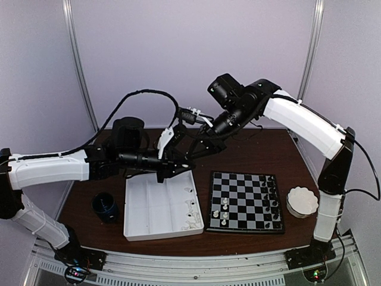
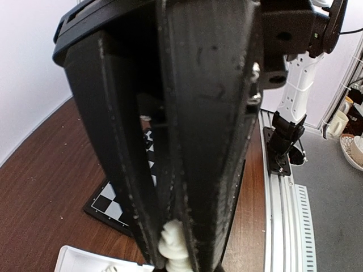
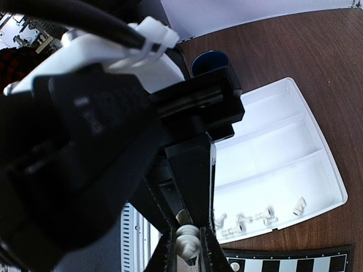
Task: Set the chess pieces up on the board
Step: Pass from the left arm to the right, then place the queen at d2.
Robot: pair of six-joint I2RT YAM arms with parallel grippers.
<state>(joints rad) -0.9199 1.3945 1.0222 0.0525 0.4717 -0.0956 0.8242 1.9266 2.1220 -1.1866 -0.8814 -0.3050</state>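
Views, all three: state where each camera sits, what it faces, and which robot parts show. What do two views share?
Top external: above and behind the bases, looking down on table, tray and board; left arm and right arm show.
Left wrist: on the left arm, facing along its fingers towards the board; they grip a white piece.
Right wrist: on the right arm, looking past its fingers onto the tray.
Shared: both wrist views show tray, board, white piece.

Left arm: white shells, black joints;
Right arm: same white shells, black wrist;
Cables: black;
Bases: black, nearer than the board
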